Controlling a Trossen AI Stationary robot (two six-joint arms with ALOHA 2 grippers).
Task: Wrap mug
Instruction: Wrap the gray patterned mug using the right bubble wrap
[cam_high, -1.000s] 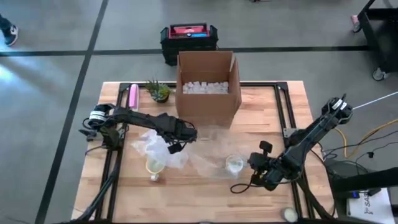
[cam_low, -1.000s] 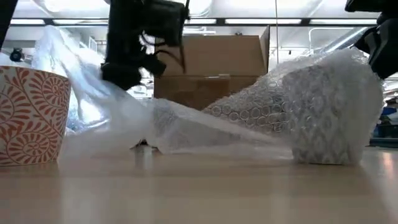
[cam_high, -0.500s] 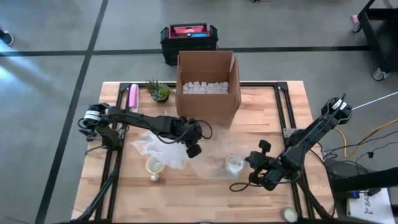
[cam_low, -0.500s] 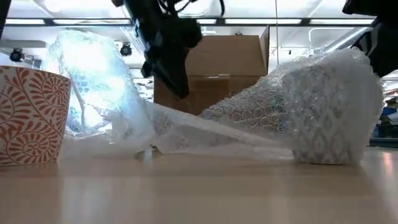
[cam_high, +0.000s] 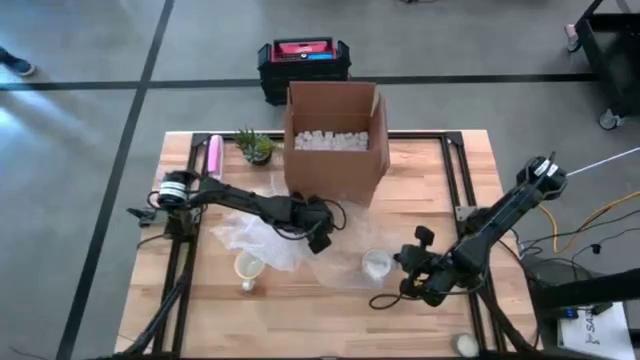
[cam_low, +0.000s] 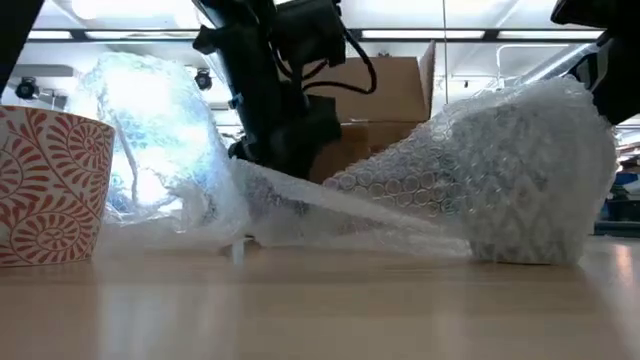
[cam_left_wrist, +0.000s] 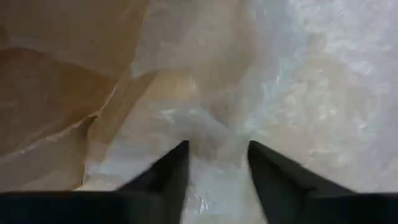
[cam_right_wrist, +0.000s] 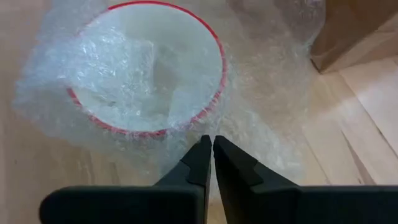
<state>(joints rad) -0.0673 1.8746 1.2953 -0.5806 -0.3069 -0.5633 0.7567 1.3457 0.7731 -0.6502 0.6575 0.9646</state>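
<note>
Left end effector (cam_high: 322, 240) low over bubble wrap (cam_high: 300, 245) mid-tabletop, fingers parted, gripping nothing. Right end effector (cam_right_wrist: 212, 144) pinched closed on wrap beside red-rimmed mug (cam_high: 376, 264), right of centre.

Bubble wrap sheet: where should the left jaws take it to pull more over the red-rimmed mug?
Probably the loose flat stretch of bubble wrap between the left gripper and the mug. Come from above on the box side; the sheet lies low there, and the right gripper pinches the wrap at the mug's other side.
</note>
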